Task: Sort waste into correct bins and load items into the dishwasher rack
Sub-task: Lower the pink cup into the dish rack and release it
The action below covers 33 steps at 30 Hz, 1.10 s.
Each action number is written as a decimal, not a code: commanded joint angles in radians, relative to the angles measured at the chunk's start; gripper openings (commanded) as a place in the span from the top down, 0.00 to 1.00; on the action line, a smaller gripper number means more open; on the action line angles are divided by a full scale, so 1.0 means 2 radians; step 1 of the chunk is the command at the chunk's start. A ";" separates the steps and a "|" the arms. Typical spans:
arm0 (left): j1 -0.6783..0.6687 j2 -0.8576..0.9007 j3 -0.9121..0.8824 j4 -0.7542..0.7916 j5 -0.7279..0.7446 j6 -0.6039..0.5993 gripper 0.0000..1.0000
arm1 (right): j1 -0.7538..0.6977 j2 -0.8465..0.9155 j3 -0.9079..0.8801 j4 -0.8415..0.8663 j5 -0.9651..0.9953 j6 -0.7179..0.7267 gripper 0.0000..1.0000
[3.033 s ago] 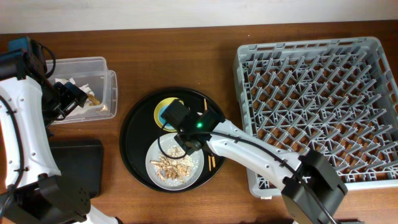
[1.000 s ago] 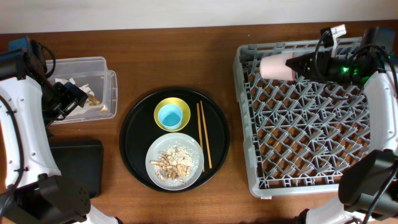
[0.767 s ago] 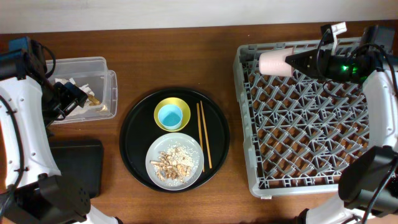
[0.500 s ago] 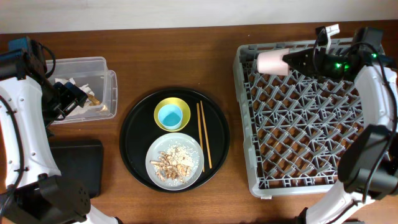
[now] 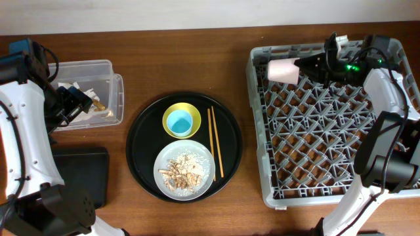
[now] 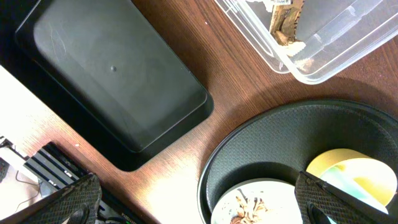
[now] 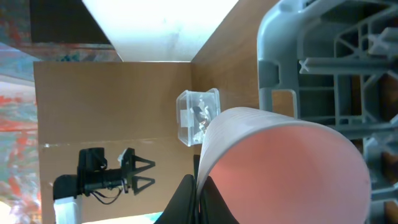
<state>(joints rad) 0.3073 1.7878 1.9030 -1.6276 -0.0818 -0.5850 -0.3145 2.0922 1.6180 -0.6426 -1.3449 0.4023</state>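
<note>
My right gripper [image 5: 303,65] is shut on the rim of the pink cup [image 5: 282,70], which lies on its side above the far left corner of the grey dishwasher rack [image 5: 335,131]. In the right wrist view the fingers [image 7: 186,199] pinch the cup's [image 7: 286,168] thin wall. My left gripper [image 5: 75,101] hangs open over the table near the clear tub [image 5: 98,69], which holds napkins [image 5: 82,88]. On the round tray [image 5: 141,144] a blue cup [image 5: 178,121] sits in the yellow bowl [image 5: 190,110], beside chopsticks [image 5: 215,151] and a plate [image 5: 159,172] of crumbs.
A shallow black rectangular tray [image 5: 82,174] lies at the near left, below the tub; in the left wrist view this black rectangular tray [image 6: 106,74] sits beside the round tray [image 6: 261,143]. Bare wooden table [image 5: 246,216] separates the round tray from the rack.
The right arm carried the pink cup from the round tray to the rack's far edge and has slid it a little further left over the last second. The left arm stayed still.
</note>
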 commanded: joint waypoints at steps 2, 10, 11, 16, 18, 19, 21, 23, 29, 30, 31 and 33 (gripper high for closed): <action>0.002 -0.005 0.005 0.000 -0.001 -0.005 0.01 | 0.002 0.005 -0.008 -0.002 -0.004 0.011 0.96; 0.002 -0.005 0.005 0.000 -0.001 -0.005 0.01 | -0.024 0.005 -0.009 -0.006 0.019 0.011 0.96; 0.002 -0.005 0.005 0.000 -0.001 -0.005 0.01 | -0.026 0.005 -0.010 -0.006 0.023 0.011 0.96; 0.002 -0.005 0.005 0.000 -0.001 -0.005 0.01 | -0.027 0.005 -0.031 -0.008 0.033 0.013 0.96; 0.002 -0.005 0.005 0.000 0.000 -0.005 0.01 | -0.029 0.005 -0.042 -0.008 0.053 0.013 0.96; 0.002 -0.005 0.005 0.000 -0.001 -0.005 0.01 | -0.031 0.005 -0.047 -0.008 0.059 0.013 0.96; 0.002 -0.005 0.005 -0.001 -0.001 -0.005 0.01 | -0.041 0.005 -0.056 -0.008 0.062 0.013 0.96; 0.002 -0.005 0.005 0.000 -0.001 -0.005 0.01 | -0.051 0.005 -0.056 -0.009 0.062 0.013 0.96; 0.002 -0.005 0.005 -0.001 -0.001 -0.005 0.01 | -0.088 0.001 -0.056 -0.019 0.063 0.010 0.96; 0.002 -0.005 0.005 -0.001 -0.001 -0.005 0.01 | -0.092 -0.001 -0.056 -0.022 0.064 0.005 0.96; 0.002 -0.005 0.005 0.000 -0.001 -0.005 0.01 | -0.096 -0.005 -0.056 -0.027 0.066 -0.003 0.96; 0.002 -0.005 0.005 0.000 0.000 -0.005 0.01 | -0.100 -0.017 -0.055 -0.040 0.093 -0.005 0.91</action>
<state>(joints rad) 0.3073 1.7878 1.9030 -1.6276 -0.0818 -0.5850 -0.4847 2.0937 1.5139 -0.6991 -1.2598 0.4141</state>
